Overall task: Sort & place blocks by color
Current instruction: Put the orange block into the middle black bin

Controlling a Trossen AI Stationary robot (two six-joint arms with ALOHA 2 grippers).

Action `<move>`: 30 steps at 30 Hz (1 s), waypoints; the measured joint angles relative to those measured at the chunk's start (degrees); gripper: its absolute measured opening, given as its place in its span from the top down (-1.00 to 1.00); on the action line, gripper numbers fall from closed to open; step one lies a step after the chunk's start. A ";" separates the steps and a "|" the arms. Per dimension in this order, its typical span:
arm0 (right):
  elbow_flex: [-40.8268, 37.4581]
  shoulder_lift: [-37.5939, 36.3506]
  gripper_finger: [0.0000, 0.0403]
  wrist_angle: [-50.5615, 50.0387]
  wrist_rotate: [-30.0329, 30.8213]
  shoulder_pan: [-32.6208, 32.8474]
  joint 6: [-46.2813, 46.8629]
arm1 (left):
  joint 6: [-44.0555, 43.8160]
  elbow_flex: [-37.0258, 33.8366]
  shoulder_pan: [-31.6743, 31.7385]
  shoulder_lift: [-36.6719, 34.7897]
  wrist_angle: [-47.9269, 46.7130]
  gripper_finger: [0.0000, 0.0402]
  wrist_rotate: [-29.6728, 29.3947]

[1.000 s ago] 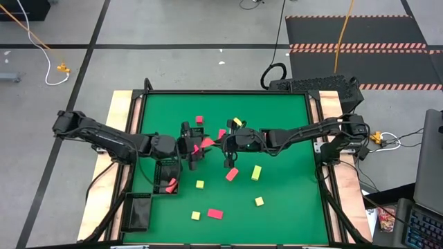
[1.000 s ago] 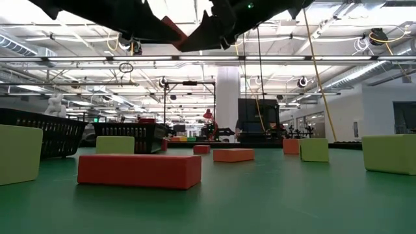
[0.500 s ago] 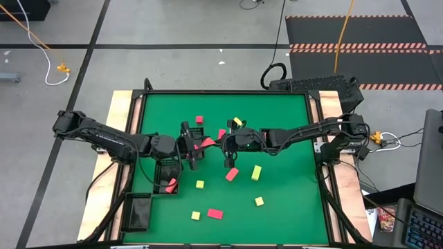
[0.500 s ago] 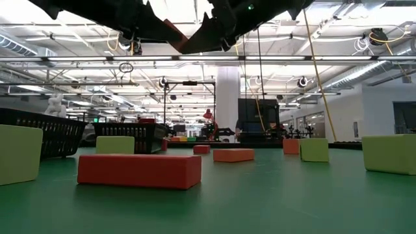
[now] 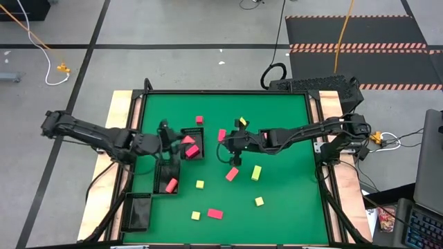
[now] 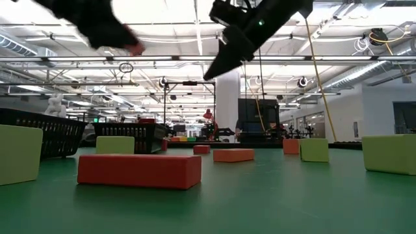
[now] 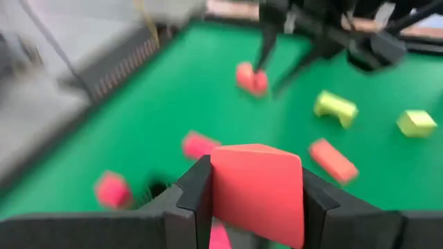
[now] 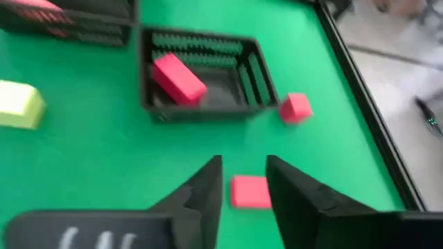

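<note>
Left gripper (image 7: 252, 200) holds a salmon block (image 7: 257, 190) above the trays.
A magenta block (image 8: 178, 77) lies in one tray (image 8: 252, 72); right gripper (image 8: 243, 181) hangs empty, jaws narrowly apart.

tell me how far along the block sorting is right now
Early stage. Done: one magenta-red block lies in a black mesh tray, and one salmon block in another tray. In hand: the left tool grips a salmon-pink wedge; the right tool is open and empty above the mat. Left: the loose blocks on the green mat, including the yellow bridge piece and a red bar.
</note>
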 joint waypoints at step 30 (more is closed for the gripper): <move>-0.03 0.00 0.18 -17.32 4.87 -1.04 5.71 | -28.38 0.00 -6.76 -1.51 -32.60 -0.92 29.84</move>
